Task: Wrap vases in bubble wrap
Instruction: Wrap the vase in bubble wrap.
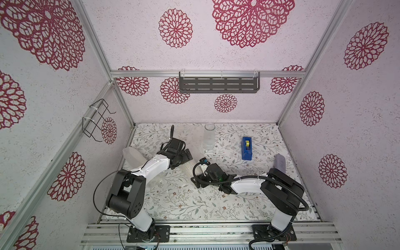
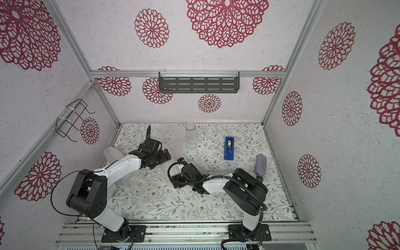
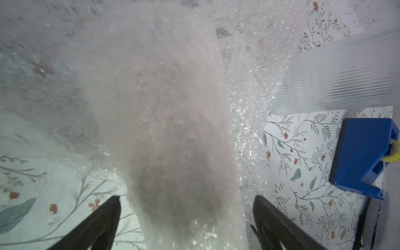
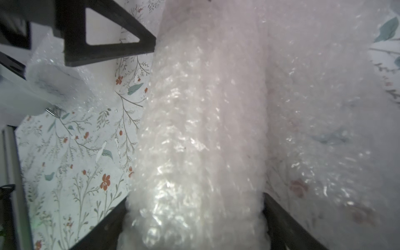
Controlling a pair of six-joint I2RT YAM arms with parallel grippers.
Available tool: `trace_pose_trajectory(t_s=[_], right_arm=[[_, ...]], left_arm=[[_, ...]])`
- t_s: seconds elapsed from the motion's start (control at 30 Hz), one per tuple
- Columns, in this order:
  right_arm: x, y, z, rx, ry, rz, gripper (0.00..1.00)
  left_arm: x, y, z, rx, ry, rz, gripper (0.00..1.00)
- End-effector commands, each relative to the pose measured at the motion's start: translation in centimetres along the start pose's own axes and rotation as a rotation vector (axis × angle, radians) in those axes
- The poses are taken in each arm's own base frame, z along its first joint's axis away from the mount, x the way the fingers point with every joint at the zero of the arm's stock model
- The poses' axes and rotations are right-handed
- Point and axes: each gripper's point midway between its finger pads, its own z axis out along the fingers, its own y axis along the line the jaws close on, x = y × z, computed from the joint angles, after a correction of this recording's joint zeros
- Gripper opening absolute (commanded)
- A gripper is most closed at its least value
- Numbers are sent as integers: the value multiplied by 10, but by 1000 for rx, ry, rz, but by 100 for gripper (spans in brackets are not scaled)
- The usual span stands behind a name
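A vase rolled in bubble wrap (image 4: pixel 201 134) lies on the floral table, seen in both top views (image 1: pixel 187 170) between the two arms. My right gripper (image 4: pixel 194 216) is closing on one end of it, its fingers either side of the wrap. My left gripper (image 3: pixel 186 216) is open, its fingers (image 3: pixel 108 216) standing either side of the same roll (image 3: pixel 173 129) with a gap showing. A clear ribbed glass vase (image 1: pixel 209 136) stands upright at the back beside a loose bubble wrap sheet (image 1: pixel 186 134). Another wrapped bundle (image 1: pixel 132 155) leans at the left wall.
A blue tape dispenser (image 1: pixel 246 148) sits right of the glass vase (image 3: pixel 346 75). A grey-purple wrapped object (image 1: pixel 280 162) stands by the right wall. A wire rack (image 1: pixel 96 121) hangs on the left wall and a dark shelf (image 1: pixel 218 84) on the back wall.
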Motion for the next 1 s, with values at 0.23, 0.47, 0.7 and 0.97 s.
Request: trace_pose_trajectory(t_s=[0.23, 0.47, 0.7, 0.97], right_arm=[[13, -3, 7, -147, 43, 266, 80], [9, -8, 7, -172, 7, 333, 81], [-3, -15, -5, -100, -34, 267, 92], [-19, -24, -30, 56, -60, 76, 99]], left_arm=[[7, -5, 1, 55, 7, 35, 99], [13, -12, 23, 68, 66, 51, 85], [22, 5, 42, -28, 117, 54, 66], [24, 10, 49, -56, 129, 50, 65]])
